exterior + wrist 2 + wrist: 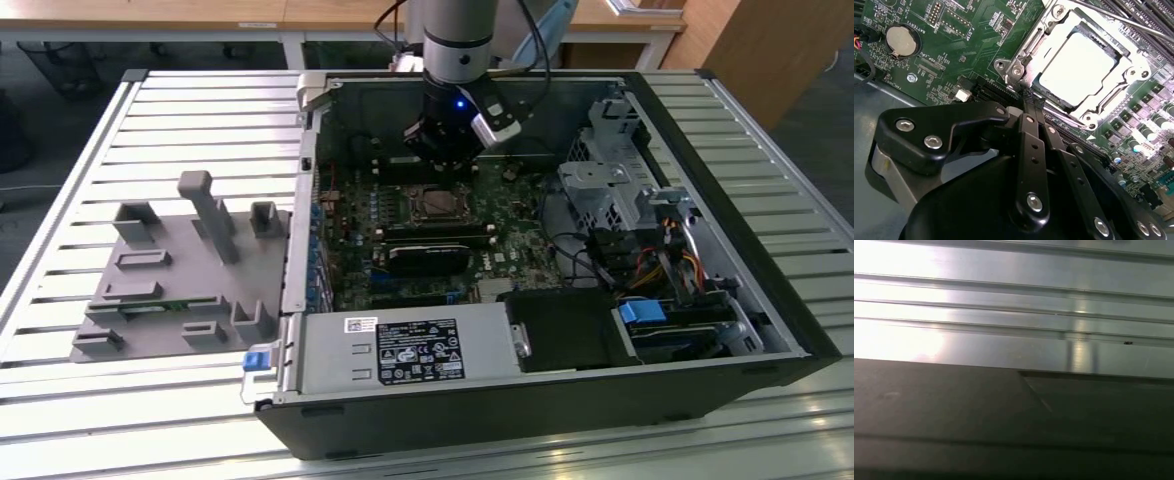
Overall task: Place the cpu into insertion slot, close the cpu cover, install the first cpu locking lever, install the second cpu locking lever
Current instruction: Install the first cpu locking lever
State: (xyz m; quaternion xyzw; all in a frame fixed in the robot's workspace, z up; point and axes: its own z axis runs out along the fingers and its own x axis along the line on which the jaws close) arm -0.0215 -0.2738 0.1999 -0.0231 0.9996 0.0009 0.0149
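Where the cpu sits: the cpu (1079, 65) lies flat in the insertion slot (1015, 70), its pale top showing through the cut-out.
Cover: the cpu cover (1131, 67) lies down on the insertion slot and frames the chip, so the step in hand is judged to be a locking lever.
Claw: the gripper (1030, 97) is clenched, tips pressed together with nothing seen between them, at one corner of the insertion slot.
Lever: a thin rod (1124, 19) along the insertion slot's edge farthest from the claw looks like one. Whether it is latched cannot be told.
Doing it well: bear on the lever alone, low and steady, clear of the chip's top and of the green board (954, 50) beside the insertion slot.
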